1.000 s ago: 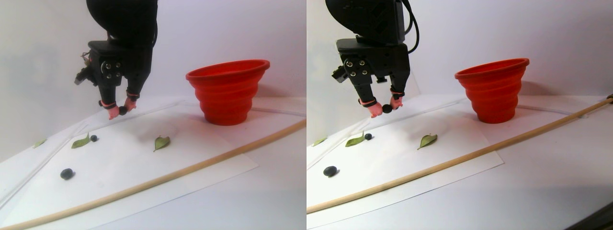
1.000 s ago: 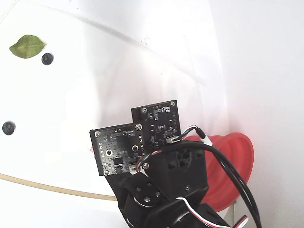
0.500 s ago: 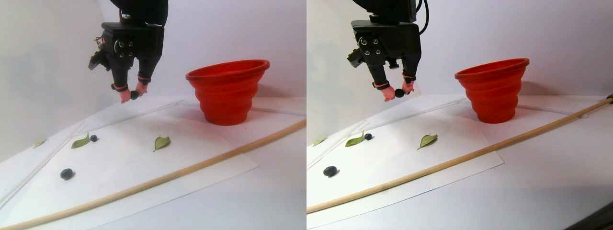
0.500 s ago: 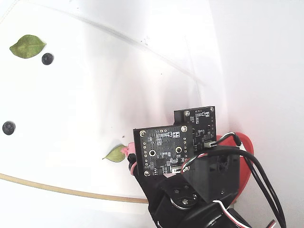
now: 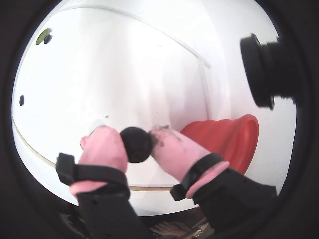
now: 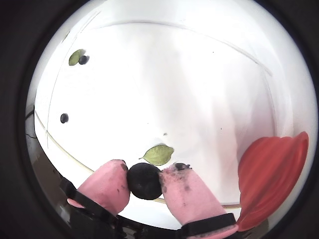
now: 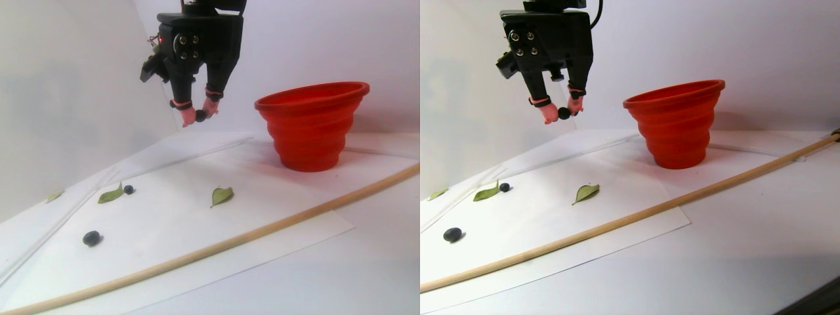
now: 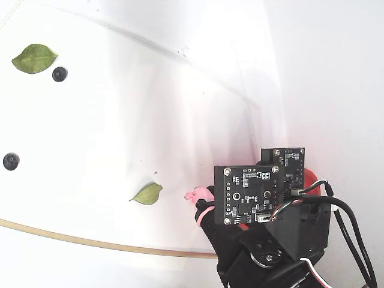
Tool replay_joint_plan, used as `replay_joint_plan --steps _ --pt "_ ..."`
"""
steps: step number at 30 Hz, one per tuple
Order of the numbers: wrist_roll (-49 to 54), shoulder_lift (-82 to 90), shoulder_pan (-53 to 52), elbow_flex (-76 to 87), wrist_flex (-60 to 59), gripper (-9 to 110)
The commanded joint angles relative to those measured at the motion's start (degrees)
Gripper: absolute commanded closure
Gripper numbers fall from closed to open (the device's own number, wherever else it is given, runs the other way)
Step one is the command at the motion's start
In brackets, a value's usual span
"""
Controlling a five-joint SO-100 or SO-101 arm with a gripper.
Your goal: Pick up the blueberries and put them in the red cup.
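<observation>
Gripper: the gripper is closed on one blueberry, pinched between two pink-sleeved fingertips; both wrist views show the berry seated squarely between them, well clear of the table.

Height and place: in the stereo pair view the held berry hangs high above the white paper sheet, at about the level of the cup's rim and to the left of it.

Key relation: the red cup lies to the right of the gripper in the stereo pair view, well apart from it, with its open mouth facing up. My judgement is that the coming move is a sideways carry to the right until the berry stands over the rim, then a release.

Cup in the wrist views: it shows at the right edge, beyond the right-hand fingertip.

Blueberries, counted: three in all. One is held; two lie on the paper, a nearer loose berry and a farther berry just beside a leaf.

Green leaves, counted: three in the stereo pair view: the leaf by the farther berry, a middle leaf, and a small one at the far left.

Wooden rod: one, lying across the paper in front of the cup.

Cup contents: not visible from any view.
</observation>
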State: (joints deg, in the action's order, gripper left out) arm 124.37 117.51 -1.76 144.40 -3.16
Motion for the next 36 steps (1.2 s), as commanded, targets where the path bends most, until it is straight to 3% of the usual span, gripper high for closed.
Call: replay_joint_plan --steps 1,14,36 --pt "-0.70 6.42 -0.44 -2.81 -0.88 91" --pt "-2.29 13.10 -3.60 -4.48 -7.56 91" --pt "-0.53 17.23 -14.94 -6.77 -8.79 91"
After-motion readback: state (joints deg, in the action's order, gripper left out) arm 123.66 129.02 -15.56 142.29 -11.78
